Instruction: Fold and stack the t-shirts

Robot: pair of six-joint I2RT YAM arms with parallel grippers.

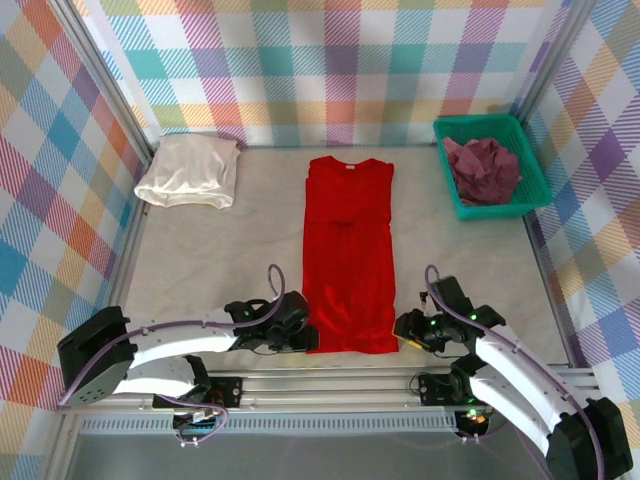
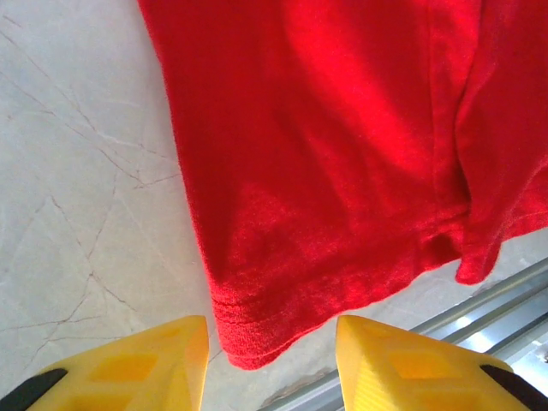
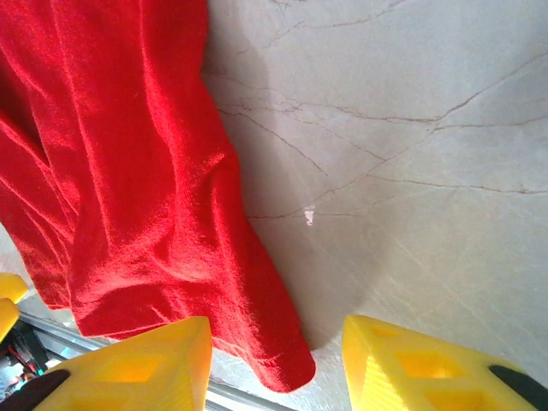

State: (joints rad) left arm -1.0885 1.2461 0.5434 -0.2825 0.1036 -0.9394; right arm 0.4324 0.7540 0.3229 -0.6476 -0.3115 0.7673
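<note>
Top external view: the pale desk [image 1: 200,250] is the biggest thing. A red shirt [image 1: 348,250] lies flat down the middle of it, in a long strip with its sleeves tucked in. Its neck is at the far end and its hem is at the near edge. A cream shirt [image 1: 190,170] sits folded in the far left corner. A green basket [image 1: 535,195] stands in the far right corner, with a maroon shirt [image 1: 483,168] bunched up inside it. The left arm [image 1: 180,345] reaches to the near left corner of the red shirt. The right arm [image 1: 510,365] reaches to the near right corner. The left jaws are apart and hold nothing. In the left wrist view the hem corner lies between the two yellow fingers [image 2: 145,368], not squeezed. The right jaws are apart too and hold nothing. In the right wrist view the other hem corner pokes in between the fingers [image 3: 411,364].
</note>
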